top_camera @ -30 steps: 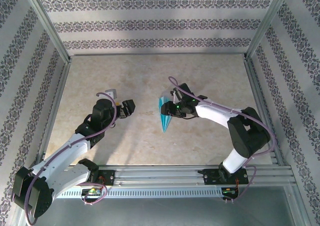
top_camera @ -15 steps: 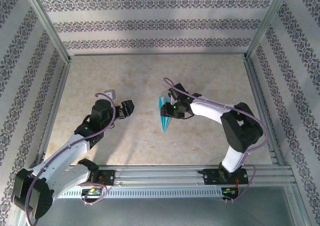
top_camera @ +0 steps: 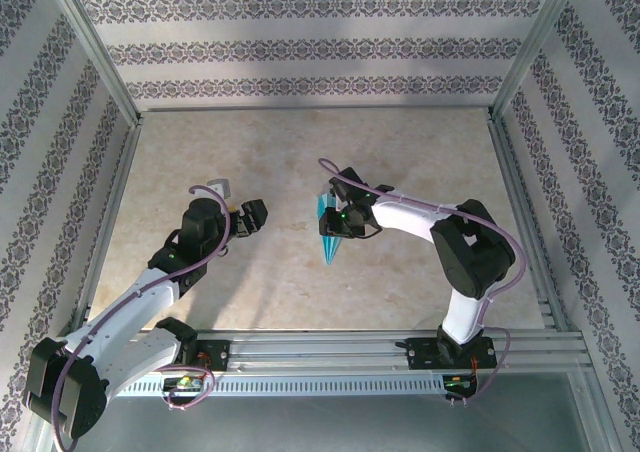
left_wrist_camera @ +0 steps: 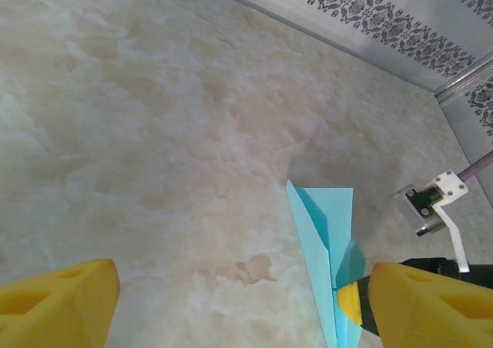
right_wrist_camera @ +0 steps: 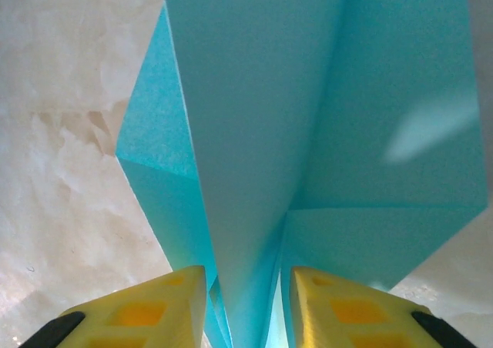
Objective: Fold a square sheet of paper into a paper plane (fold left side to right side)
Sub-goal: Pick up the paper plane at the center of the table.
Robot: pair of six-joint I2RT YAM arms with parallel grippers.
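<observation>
The turquoise sheet of paper is folded into a narrow pointed paper plane (top_camera: 329,236) lying mid-table, tip toward the near edge. My right gripper (top_camera: 338,218) is at its wide far end. In the right wrist view the plane's raised centre fold (right_wrist_camera: 254,155) stands between the yellow fingers (right_wrist_camera: 154,309), with thin gaps on both sides; the right gripper (right_wrist_camera: 248,290) is closing. My left gripper (top_camera: 252,217) hovers open a little left of the plane, with nothing between its fingers. In the left wrist view the plane (left_wrist_camera: 327,240) lies to the right of the left gripper (left_wrist_camera: 239,286).
The marble-patterned tabletop (top_camera: 240,152) is bounded by metal frame rails (top_camera: 110,222) and patterned walls. A white cable bracket (left_wrist_camera: 435,205) of the right arm sits just beyond the plane.
The right gripper has stayed at the plane's wide end and its jaws have narrowed around the centre fold. The left arm has barely moved.
</observation>
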